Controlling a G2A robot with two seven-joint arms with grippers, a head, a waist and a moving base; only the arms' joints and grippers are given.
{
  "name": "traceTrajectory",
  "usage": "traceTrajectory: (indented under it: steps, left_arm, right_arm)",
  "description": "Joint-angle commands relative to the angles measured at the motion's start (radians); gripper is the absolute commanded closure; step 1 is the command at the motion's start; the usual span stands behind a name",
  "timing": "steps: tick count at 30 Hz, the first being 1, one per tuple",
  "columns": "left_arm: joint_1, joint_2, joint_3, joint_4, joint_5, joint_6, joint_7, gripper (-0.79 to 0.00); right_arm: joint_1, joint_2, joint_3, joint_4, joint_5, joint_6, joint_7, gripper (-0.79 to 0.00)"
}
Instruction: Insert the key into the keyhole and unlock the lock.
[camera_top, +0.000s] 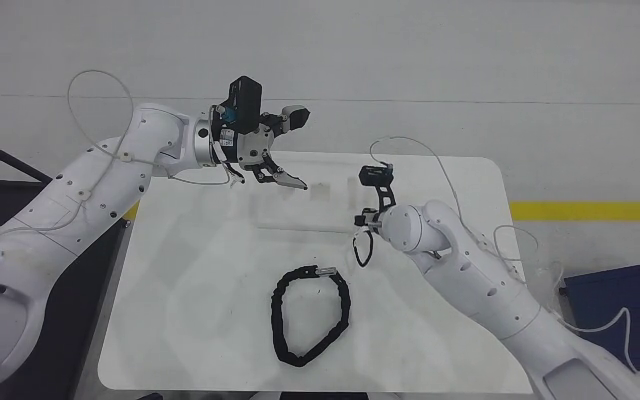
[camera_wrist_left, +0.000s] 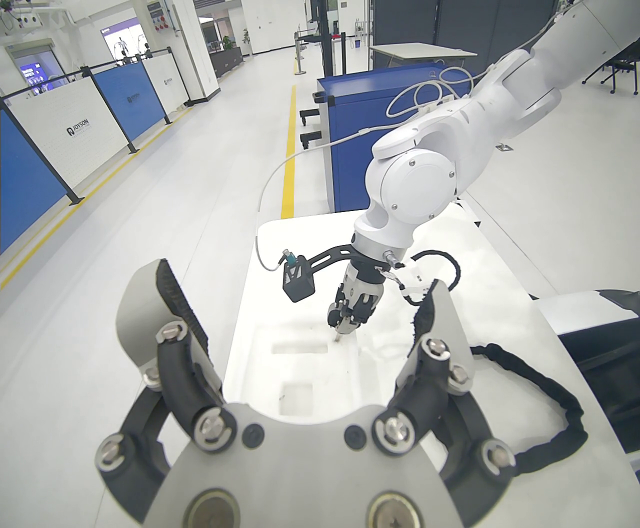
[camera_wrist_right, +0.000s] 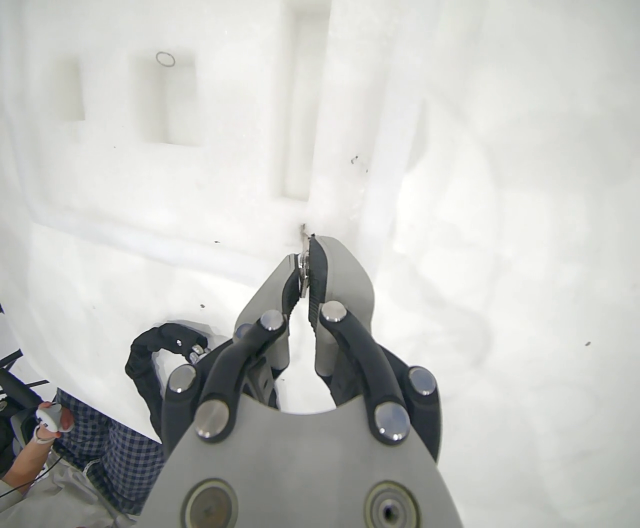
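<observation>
Fingertips (camera_wrist_right: 330, 265) of the right gripper (camera_wrist_right: 305, 250) were pressed together on the key (camera_wrist_right: 302, 265), a thin metal blade held edge-on, its long axis running on along the fingers and its tip pointing toward the white foam block (camera_wrist_right: 475, 175), just off the end of a narrow slot (camera_wrist_right: 300, 125) in the view; whether the tip touched the foam could not be told. The chain lock (camera_top: 278, 320), a black sleeved loop, lay flat on the table (camera_top: 170, 300). Taken from that lock, the right gripper and key stood just beyond its far side, a little toward the robot's right and apart from it, while the left gripper (camera_top: 298, 150) hung well beyond it toward the far left, raised, its fingers wide apart with nothing between them. The lock's metal head (camera_top: 322, 270) sat at the loop's far edge, on the side facing the key, so the right arm was plainly the nearer one. From the fingers the head lay back toward the robot, behind the key's tip rather than ahead of it; the keyhole was too small to make out. The coming move seemed to turn on that mismatch: the key would likely have to be swung round toward the head before any insertion, and unlocking had not yet begun.
</observation>
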Motion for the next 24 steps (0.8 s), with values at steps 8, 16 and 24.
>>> traceTrajectory:
  steps: [8,16,24]
  left_arm:
    - [0.0,0.0,0.0,0.0,0.0,0.0,0.0,-0.785]
    - [0.0,0.0,0.0,0.0,0.0,0.0,0.0,-0.785]
    - [0.0,0.0,0.0,0.0,0.0,0.0,0.0,-0.785]
  right_arm:
    - [0.021,-0.011,-0.004,0.003,-0.053,0.01,0.042,0.0]
    - [0.045,-0.014,-0.003,-0.017,-0.13,0.021,0.113,0.0]
    - [0.014,-0.007,0.054,-0.062,-0.111,0.004,0.142,0.0]
